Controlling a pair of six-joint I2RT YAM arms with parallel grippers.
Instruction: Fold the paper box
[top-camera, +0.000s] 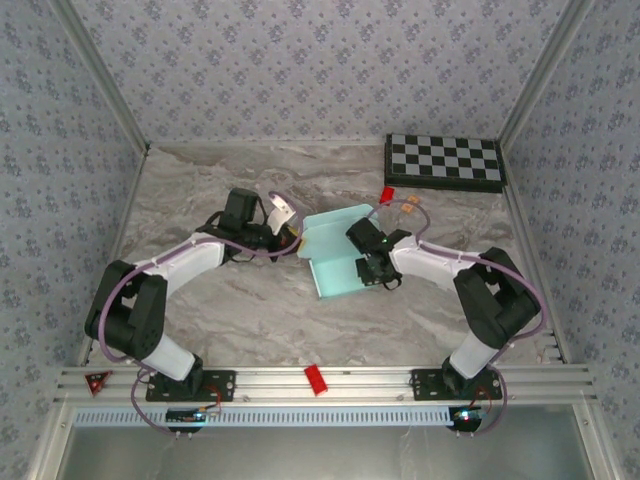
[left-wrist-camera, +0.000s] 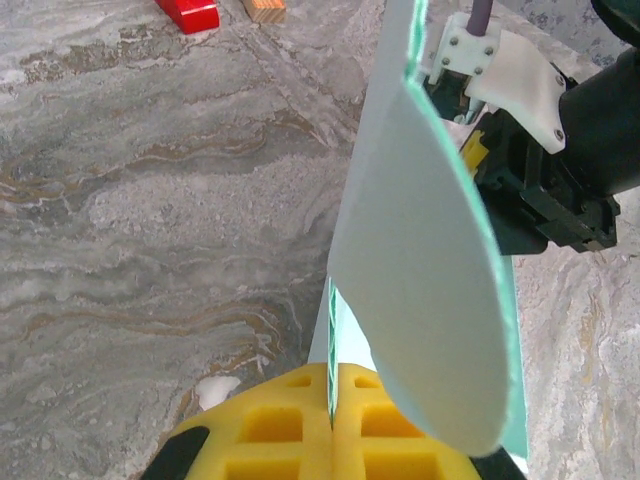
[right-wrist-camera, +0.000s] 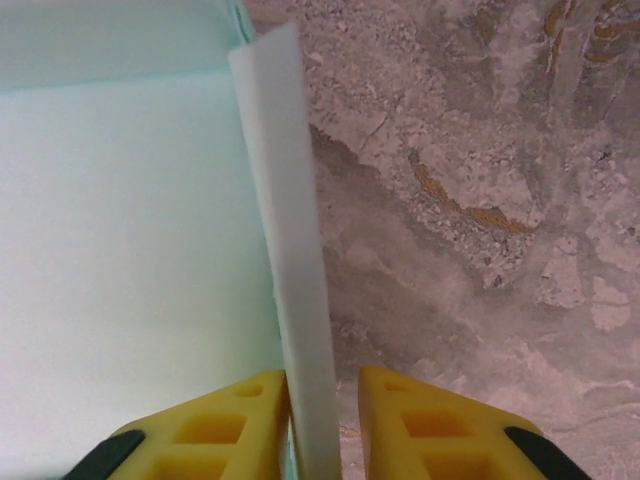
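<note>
The paper box (top-camera: 330, 262) is pale blue card lying mid-table, with its left wall raised. My left gripper (top-camera: 291, 236) reaches its left edge. In the left wrist view the yellow fingers (left-wrist-camera: 290, 420) are shut on the thin upright card edge (left-wrist-camera: 331, 330), and a rounded flap (left-wrist-camera: 430, 280) curves over to the right. My right gripper (top-camera: 368, 268) is over the box's right side. Its fingers (right-wrist-camera: 230, 430) stand slightly apart around an upright flap (right-wrist-camera: 290, 250), which touches the left pad and leaves a gap to the right pad. The box floor (right-wrist-camera: 130, 250) lies left of that flap.
A black-and-white checkerboard (top-camera: 445, 162) lies at the back right. A red block (top-camera: 386, 194) and a wooden block (top-camera: 410, 208) sit just behind the box. A red piece (top-camera: 316, 379) rests on the front rail. Patterned walls enclose the marble table (top-camera: 220, 310).
</note>
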